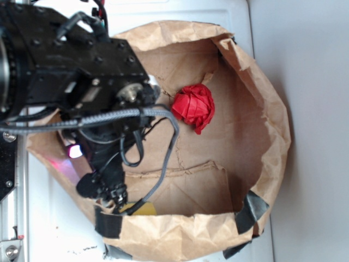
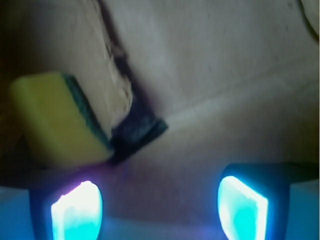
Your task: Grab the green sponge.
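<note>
Exterior: overhead, looking down into paper bag (image 1: 272, 109). Wrist: close, facing bag floor. Both show sponge (image 2: 55, 120).

Paper bag (image 1: 262, 103): brown, crumpled, lying open and filling most of the exterior frame; creased inner floor, rolled and torn rim. Black tape (image 1: 250, 210) patches on the rim at lower right and lower left; a dark tape piece (image 2: 140, 131) also shows at centre of the wrist view.
Red cloth ball (image 1: 194, 106): wrinkled, inside the bag, upper centre.
Counter (image 1: 311, 131): white, bare at right of frame.
</note>
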Controlling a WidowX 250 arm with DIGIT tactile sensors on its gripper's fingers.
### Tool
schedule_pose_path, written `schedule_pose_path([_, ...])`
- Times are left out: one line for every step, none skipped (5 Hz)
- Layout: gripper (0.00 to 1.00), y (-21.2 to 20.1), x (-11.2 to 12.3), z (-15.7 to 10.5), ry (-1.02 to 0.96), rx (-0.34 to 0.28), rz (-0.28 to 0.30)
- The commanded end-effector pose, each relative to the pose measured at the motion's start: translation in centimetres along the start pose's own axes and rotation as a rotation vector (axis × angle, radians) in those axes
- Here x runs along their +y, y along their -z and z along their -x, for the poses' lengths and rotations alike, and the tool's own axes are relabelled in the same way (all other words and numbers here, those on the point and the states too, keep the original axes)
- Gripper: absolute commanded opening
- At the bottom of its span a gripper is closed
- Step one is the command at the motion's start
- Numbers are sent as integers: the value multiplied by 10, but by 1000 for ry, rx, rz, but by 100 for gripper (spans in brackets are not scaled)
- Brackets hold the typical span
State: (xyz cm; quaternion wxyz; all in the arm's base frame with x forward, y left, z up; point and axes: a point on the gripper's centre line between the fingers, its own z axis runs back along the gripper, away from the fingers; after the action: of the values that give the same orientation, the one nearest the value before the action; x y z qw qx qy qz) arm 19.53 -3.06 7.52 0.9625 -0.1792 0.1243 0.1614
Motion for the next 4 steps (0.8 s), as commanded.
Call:
schedule_pose_path([100,-20,-9,-20,19,-62,42])
schedule_pose_path([100,-24,-27,-47,-19,-77,114])
schedule_pose_path([100,-22,-40,-72,-16,-30,150])
schedule_pose_path([100,-17,-48,-82,0,-9,152])
